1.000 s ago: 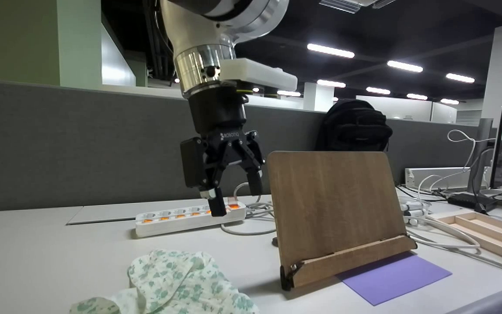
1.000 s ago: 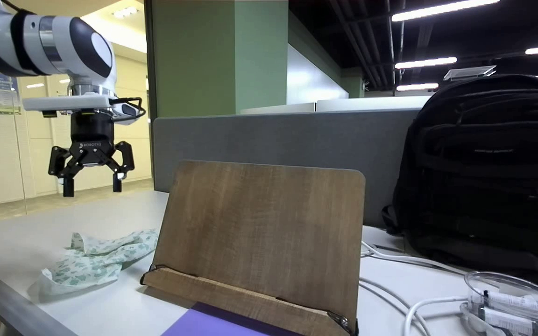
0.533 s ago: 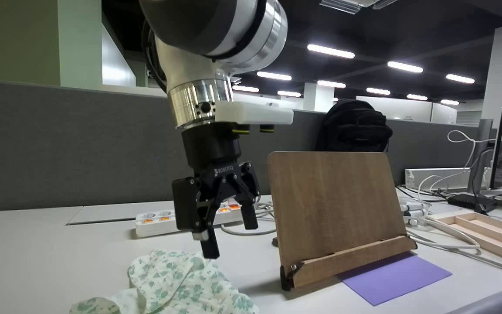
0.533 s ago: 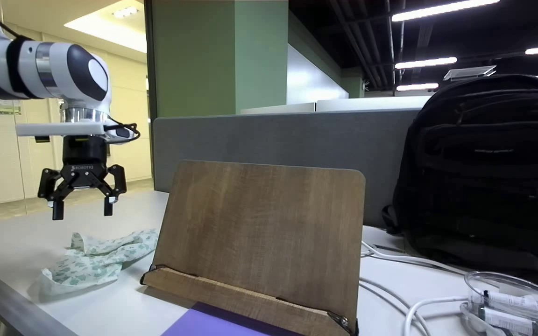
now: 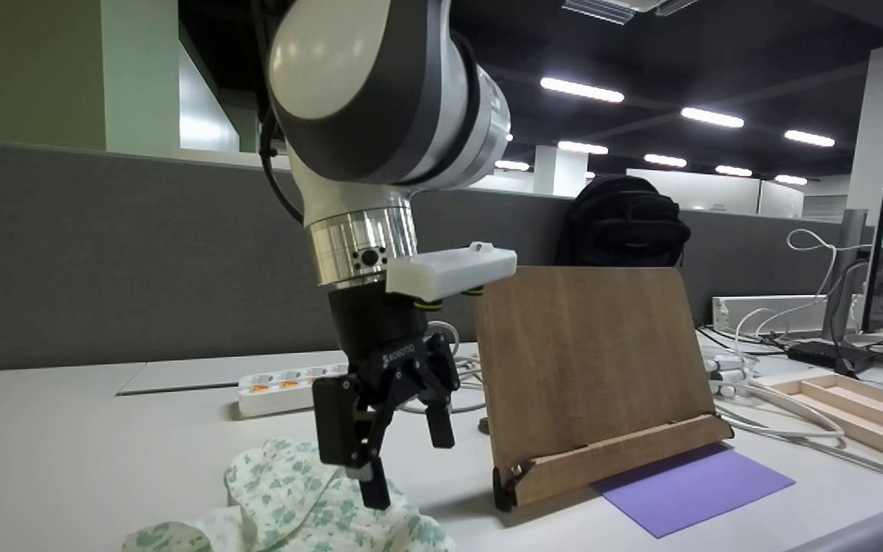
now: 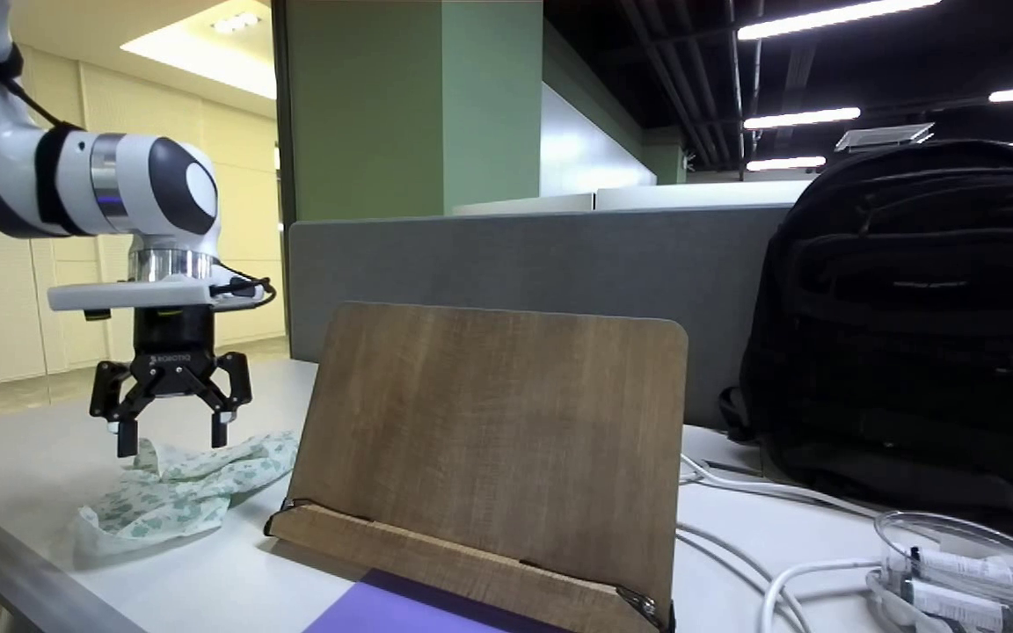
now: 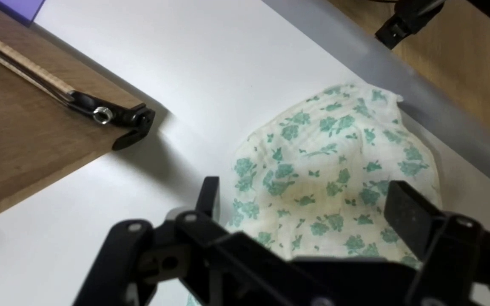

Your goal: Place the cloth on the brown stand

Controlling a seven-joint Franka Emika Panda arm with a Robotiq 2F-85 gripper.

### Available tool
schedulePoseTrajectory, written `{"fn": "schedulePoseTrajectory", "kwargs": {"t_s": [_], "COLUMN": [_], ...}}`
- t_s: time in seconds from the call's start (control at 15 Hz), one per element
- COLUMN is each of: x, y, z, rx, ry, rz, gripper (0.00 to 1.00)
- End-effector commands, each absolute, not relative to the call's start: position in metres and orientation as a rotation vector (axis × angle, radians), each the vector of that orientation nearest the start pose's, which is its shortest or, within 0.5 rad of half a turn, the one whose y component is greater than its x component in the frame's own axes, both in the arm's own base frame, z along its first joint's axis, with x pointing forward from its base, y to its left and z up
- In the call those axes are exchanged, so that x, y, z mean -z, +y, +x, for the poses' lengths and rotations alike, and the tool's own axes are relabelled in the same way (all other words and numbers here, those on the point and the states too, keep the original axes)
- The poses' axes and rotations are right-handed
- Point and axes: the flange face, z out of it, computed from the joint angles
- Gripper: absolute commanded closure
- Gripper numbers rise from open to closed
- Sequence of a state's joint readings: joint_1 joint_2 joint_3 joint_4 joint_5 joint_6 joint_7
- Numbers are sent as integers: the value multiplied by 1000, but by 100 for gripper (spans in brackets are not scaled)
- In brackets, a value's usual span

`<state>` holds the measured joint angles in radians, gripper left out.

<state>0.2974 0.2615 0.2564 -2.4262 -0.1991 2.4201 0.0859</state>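
The cloth, white with green flowers, lies crumpled on the white table; it shows in both exterior views (image 5: 280, 491) (image 6: 177, 497) and in the wrist view (image 7: 334, 123). The brown stand, a tilted wooden board with a front ledge, stands beside it in both exterior views (image 5: 595, 360) (image 6: 489, 440); its corner shows in the wrist view (image 7: 36, 140). My gripper (image 5: 408, 471) (image 6: 172, 443) is open and empty, pointing down above the cloth. In the wrist view the fingers (image 7: 303, 187) are wide apart with cloth seen between them. The lower part of the cloth there is hidden by the gripper.
A white power strip (image 5: 277, 392) with cables lies behind the gripper. A purple sheet (image 5: 694, 487) lies under the stand's front. A grey divider (image 5: 142, 261) runs along the back. A black backpack (image 6: 920, 334) and a clear dish (image 6: 972, 571) stand beyond the stand.
My gripper has come down a long way toward the cloth and stays open. The cloth and the stand have not moved.
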Motion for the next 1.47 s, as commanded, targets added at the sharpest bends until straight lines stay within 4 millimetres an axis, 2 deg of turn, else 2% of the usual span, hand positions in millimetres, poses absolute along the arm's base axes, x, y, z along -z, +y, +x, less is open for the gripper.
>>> {"fn": "schedulePoseTrajectory", "kwargs": {"t_s": [0.0, 0.73, 1.13, 1.2, 1.27, 1.4], "x": [-173, -157, -139, -136, -134, -135], "y": [251, 254, 263, 265, 267, 271], "z": [387, 388, 391, 391, 391, 391], "rx": [-356, -294, -290, -294, -293, -285], "ry": [-972, -880, -844, -840, -837, -830], "rz": [-3125, -3198, -3210, -3209, -3209, -3206], "gripper": [0, 0, 0, 25, 28, 40]}}
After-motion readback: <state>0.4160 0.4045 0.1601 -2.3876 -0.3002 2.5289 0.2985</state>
